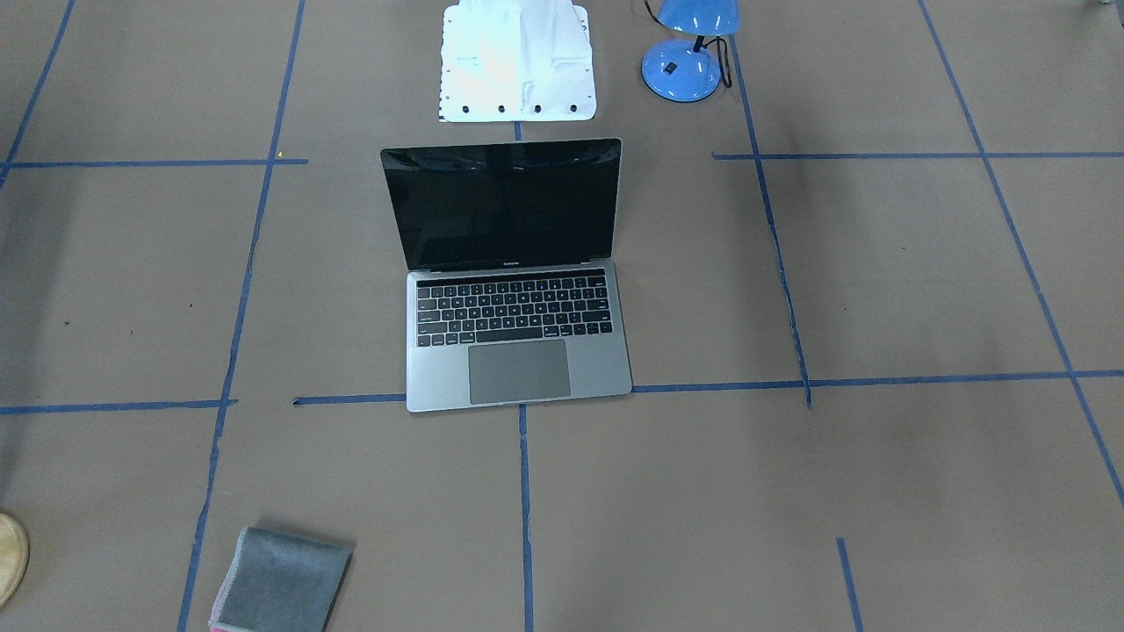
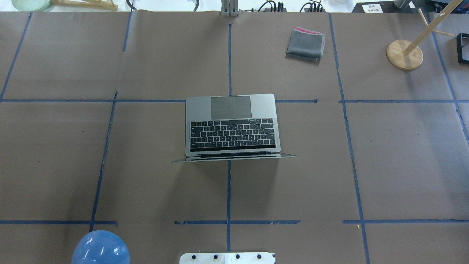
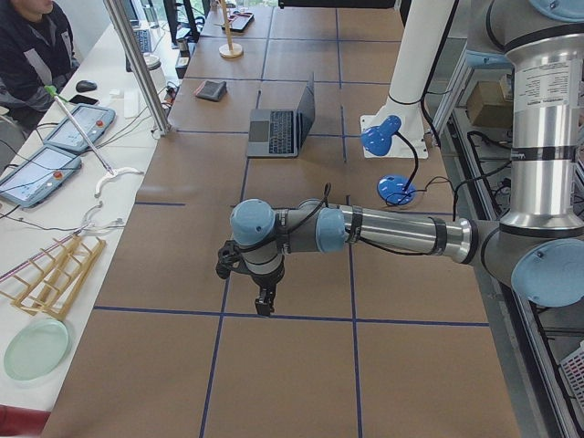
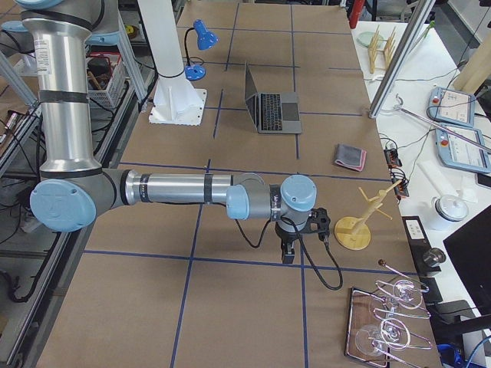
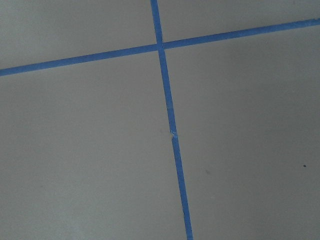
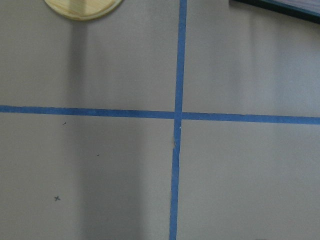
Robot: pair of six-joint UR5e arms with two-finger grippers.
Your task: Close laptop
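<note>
The laptop (image 1: 514,307) stands open in the middle of the table, its black screen upright and its keyboard and trackpad uncovered. It also shows in the overhead view (image 2: 232,128), the exterior left view (image 3: 274,132) and the exterior right view (image 4: 278,113). My left gripper (image 3: 265,306) hangs high over the table far from the laptop, near the table's left end. My right gripper (image 4: 288,255) hangs high near the table's right end. I cannot tell whether either is open or shut. The left wrist view shows only brown paper and blue tape.
A blue desk lamp (image 1: 689,53) stands beside the white robot base plate (image 1: 518,61). A folded grey cloth (image 2: 306,44) lies at the far side of the table. A wooden stand (image 2: 405,55) is at the far right, close to my right gripper.
</note>
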